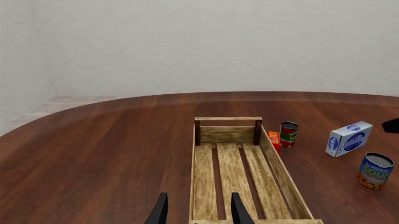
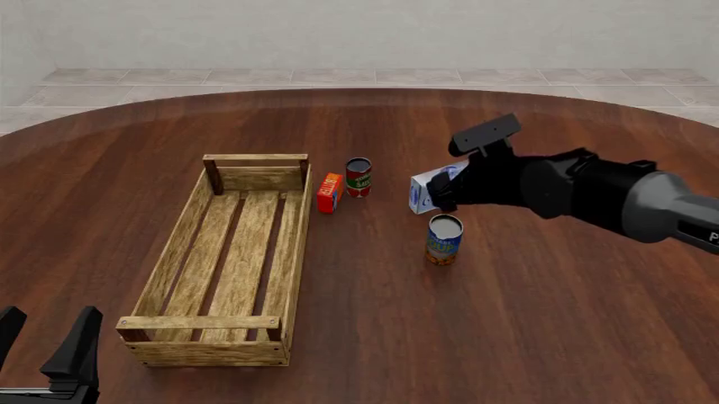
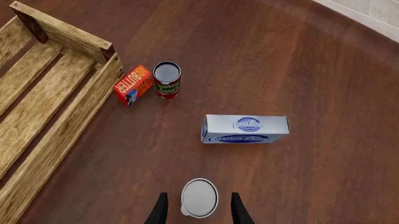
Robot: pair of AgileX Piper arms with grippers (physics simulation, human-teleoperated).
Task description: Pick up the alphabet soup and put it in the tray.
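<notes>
The alphabet soup (image 2: 444, 238) stood upright on the table (image 2: 540, 320), right of centre, w/ its pale grey top up; blue label and orange-yellow lower band showed in the left wrist view (image 1: 374, 171). It was well apart from the tray (image 2: 231, 252), which lay lengthwise on the table's left half, one end rail toward the near edge, the other toward the far edge; nothing visible on its slats. The right gripper (image 3: 199, 210) hung above the can w/ fingers (image 3: 160, 210) spread apart, one on each side of the can top in the right wrist view; whether they touched the can couldn't be told. In the front view the right arm (image 2: 584, 189) came in from the right edge, its dark wrist just beyond the can and partly covering a white-and-blue box (image 2: 425, 190). That box lay on its side just past the soup, toward the far edge. A red-and-green can (image 2: 357, 177) stood upright btwn the box and the tray's far right corner, and a small orange butter box (image 2: 329, 193) sat just beside it, v. close to the tray's right wall; contact couldn't be told. The left gripper (image 2: 45, 345) sat low at the near left corner of the table, close to the tray's near end, fingers (image 1: 159, 211) apart and holding nothing; in the left wrist view it looked down the length of the tray.
</notes>
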